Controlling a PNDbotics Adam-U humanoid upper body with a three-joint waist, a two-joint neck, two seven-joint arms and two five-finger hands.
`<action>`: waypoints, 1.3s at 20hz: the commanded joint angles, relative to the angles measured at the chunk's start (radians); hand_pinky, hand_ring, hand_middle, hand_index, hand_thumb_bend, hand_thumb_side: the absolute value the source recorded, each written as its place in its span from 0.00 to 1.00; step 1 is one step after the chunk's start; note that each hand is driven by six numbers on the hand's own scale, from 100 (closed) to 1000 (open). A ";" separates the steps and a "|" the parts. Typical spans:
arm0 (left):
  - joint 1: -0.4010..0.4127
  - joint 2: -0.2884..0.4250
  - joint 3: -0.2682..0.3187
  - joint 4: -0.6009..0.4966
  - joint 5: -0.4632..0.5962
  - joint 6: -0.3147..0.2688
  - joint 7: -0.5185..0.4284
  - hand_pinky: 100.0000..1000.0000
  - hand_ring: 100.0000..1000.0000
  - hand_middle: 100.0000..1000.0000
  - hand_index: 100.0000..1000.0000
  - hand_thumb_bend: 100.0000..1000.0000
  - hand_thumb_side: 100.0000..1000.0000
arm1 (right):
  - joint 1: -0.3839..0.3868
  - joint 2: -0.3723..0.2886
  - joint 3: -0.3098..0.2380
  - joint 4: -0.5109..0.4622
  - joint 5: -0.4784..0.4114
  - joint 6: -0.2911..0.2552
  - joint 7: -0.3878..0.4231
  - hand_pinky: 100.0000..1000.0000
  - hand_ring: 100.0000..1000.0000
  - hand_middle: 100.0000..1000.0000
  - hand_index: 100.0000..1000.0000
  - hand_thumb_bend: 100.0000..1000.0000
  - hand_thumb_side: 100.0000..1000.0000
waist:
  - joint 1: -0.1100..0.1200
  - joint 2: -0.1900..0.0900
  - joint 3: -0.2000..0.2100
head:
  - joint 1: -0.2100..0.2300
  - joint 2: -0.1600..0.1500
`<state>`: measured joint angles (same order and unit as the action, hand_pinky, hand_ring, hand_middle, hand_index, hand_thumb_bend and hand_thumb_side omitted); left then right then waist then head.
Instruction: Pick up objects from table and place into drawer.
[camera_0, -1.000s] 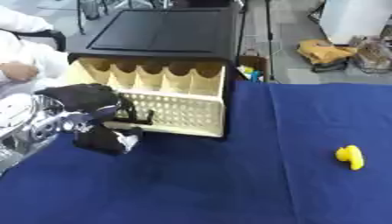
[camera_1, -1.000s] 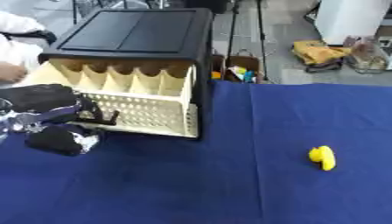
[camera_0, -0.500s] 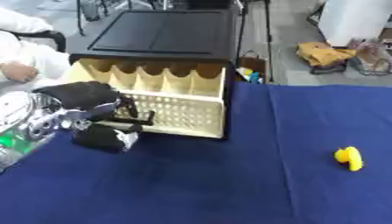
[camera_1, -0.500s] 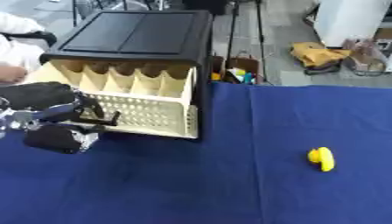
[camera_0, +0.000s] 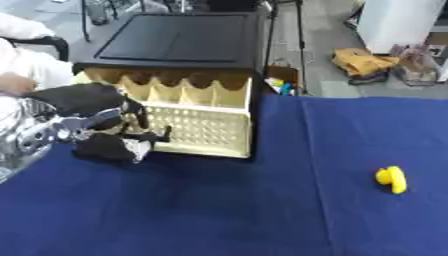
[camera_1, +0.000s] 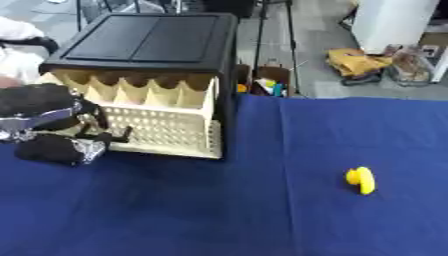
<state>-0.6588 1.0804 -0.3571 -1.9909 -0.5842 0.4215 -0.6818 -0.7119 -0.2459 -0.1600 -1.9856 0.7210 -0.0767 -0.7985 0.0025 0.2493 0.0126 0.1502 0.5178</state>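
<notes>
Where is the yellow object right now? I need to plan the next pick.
The yellow object lies on the blue tablecloth at the robot's right, well apart from the cream drawer and the left hand.

Left robot hand (camera_0: 96, 125): black shells, shiny silver joints, silver forearm.

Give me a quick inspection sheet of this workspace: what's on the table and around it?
Surface: table covered in dark blue cloth.
Job's things: small yellow object lying alone on the cloth at the right; black-topped cabinet with its cream perforated plastic drawer pulled open.
Clutter: nothing seen on the cloth.
Hands: robot's left hand at the drawer's front, fingers curled; whether it grips anything cannot be told. Right hand not in view.
Cables: nothing seen.
Surroundings: grey floor with a yellow-brown bundle beyond the table; a person's white sleeve at the left edge.
</notes>
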 joint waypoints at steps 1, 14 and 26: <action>-0.033 0.003 0.060 -0.009 0.016 -0.044 0.050 0.00 0.00 0.00 0.78 0.00 0.77 | -0.029 -0.035 0.013 -0.014 0.014 0.036 0.042 0.66 0.69 0.60 0.69 0.00 1.00 | -0.001 -0.023 0.002 | -0.044 0.013; -0.089 -0.066 0.180 -0.009 0.106 -0.164 0.273 0.00 0.00 0.00 0.82 0.16 0.85 | -0.205 -0.153 0.115 0.107 0.219 0.286 0.496 0.70 0.76 0.68 0.78 0.11 1.00 | -0.011 -0.034 0.001 | -0.214 0.049; -0.065 -0.080 0.246 -0.009 0.135 -0.160 0.403 0.00 0.08 0.20 0.85 0.29 0.90 | -0.434 -0.251 0.280 0.508 0.339 0.169 1.049 0.77 0.84 0.78 0.86 0.47 1.00 | -0.014 -0.048 -0.003 | -0.179 0.073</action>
<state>-0.7150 0.9843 -0.1373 -1.9932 -0.4574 0.2610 -0.2984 -1.1195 -0.4614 0.1079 -1.5171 1.0462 0.1102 0.1977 -0.0142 0.2247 0.0101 -0.0354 0.5808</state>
